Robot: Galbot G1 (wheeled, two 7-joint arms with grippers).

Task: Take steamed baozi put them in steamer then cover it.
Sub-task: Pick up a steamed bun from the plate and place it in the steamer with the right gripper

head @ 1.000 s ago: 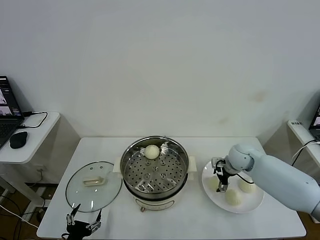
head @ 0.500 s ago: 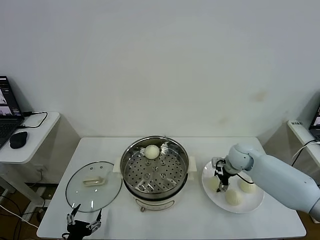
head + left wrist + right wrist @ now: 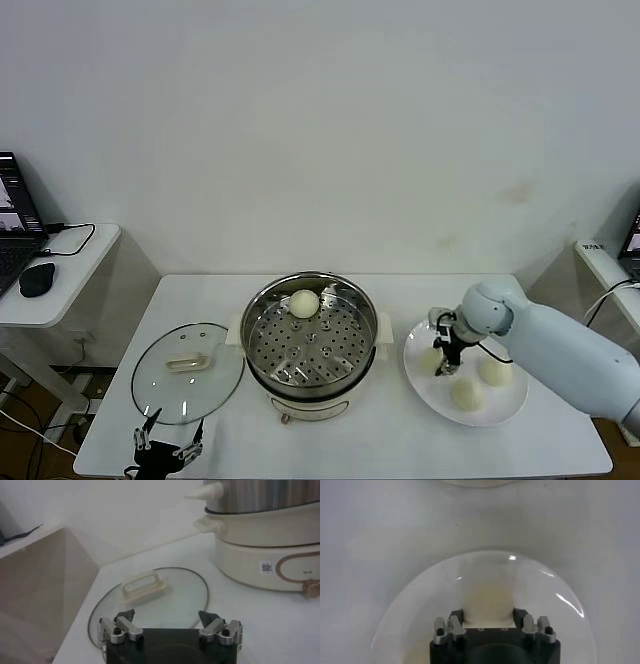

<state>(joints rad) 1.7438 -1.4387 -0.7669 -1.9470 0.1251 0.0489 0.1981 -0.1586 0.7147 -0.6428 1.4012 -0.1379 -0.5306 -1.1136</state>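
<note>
**Gripping a second bun on the plate**

Looking from the head view, the right gripper [image 3: 447,361] sits on the plate [image 3: 500,411], right of the steamer [image 3: 310,340], jaws closed on a bun [image 3: 432,360]; two more buns lie just beside, one bun [image 3: 304,303] already inside the steamer. The left gripper [image 3: 168,441] waits near the lid [image 3: 187,372].

Left wrist view: jaws wide, empty, lid [image 3: 150,600] beyond.

Right wrist view: fingers [image 3: 456,625] pinch the bun [image 3: 486,600].

Next, I judge: lift, carry to the steamer.

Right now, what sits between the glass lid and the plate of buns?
The steamer stands between the lid and the plate, with one bun on its tray; the head view shows it.
</note>
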